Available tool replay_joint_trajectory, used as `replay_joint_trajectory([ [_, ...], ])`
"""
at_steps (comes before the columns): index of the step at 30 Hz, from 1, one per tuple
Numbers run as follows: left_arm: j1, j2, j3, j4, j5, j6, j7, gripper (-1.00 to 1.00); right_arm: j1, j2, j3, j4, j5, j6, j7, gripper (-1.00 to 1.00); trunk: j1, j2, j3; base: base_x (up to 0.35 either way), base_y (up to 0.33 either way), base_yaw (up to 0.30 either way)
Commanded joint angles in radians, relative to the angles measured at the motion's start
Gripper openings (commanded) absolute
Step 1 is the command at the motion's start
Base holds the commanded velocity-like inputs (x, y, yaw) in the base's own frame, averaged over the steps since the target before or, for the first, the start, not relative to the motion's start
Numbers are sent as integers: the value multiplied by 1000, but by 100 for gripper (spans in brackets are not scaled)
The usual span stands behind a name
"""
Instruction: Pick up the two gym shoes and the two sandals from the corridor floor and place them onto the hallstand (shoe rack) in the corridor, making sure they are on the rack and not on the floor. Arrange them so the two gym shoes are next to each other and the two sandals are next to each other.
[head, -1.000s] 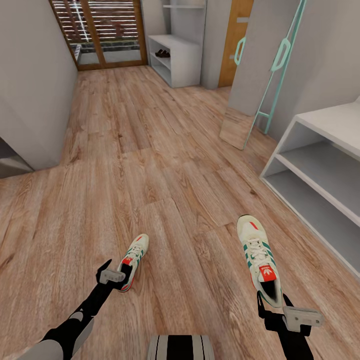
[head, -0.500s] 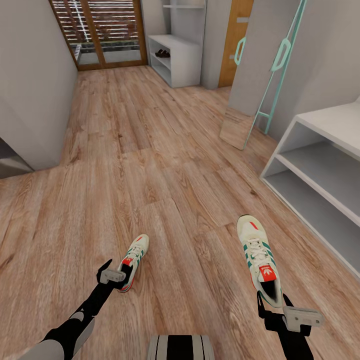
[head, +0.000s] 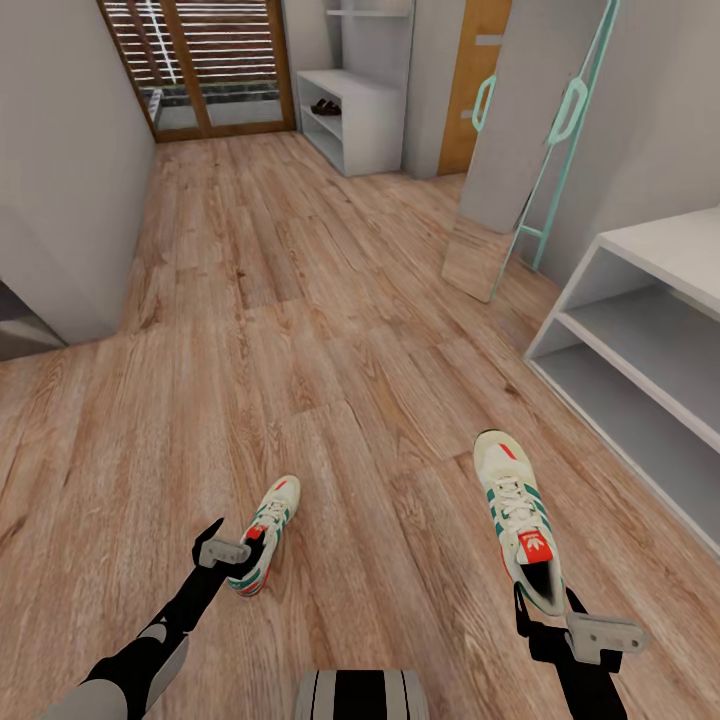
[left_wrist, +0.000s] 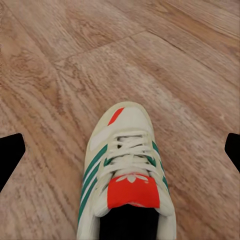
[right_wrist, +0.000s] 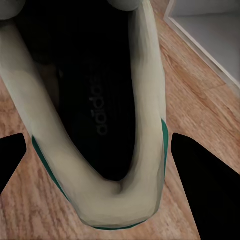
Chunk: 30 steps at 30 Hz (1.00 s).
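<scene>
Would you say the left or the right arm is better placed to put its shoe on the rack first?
Probably the right. The right gripper sits at the heel of its shoe, beside the rack. The left gripper and its shoe are farther from it.

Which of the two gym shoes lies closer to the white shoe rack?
The gym shoe at the right gripper; the other gym shoe lies farther from the shoe rack.

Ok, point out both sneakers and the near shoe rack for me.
left sneaker (head: 262, 537): head view, on its laces.
right sneaker (head: 520, 520): head view, on its laces.
shoe rack (head: 670, 245): head view, on its flat top.
</scene>
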<state>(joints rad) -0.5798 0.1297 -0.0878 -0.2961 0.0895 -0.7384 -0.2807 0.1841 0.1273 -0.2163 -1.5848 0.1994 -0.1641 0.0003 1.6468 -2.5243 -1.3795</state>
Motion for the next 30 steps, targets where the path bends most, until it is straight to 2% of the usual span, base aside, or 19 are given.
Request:
replay_joint_trajectory([
  [1,0,0,0,1,0,0,0,100,0,0,0,0,0,0,0,-100,0,0,0,4,2,0],
  [13,0,-2,-4,4,-2,0,0,100,0,0,0,0,0,0,0,-100,0,0,0,1,0,0],
  [22,1,-26,-4,8,-4,2,0,100,0,0,0,-1,0,0,0,-100,0,0,0,0,0,0],
  [30,1,-27,-2,19,-3,2,0,100,0,0,0,0,0,0,0,-100,0,0,-1,0,0,0],
])
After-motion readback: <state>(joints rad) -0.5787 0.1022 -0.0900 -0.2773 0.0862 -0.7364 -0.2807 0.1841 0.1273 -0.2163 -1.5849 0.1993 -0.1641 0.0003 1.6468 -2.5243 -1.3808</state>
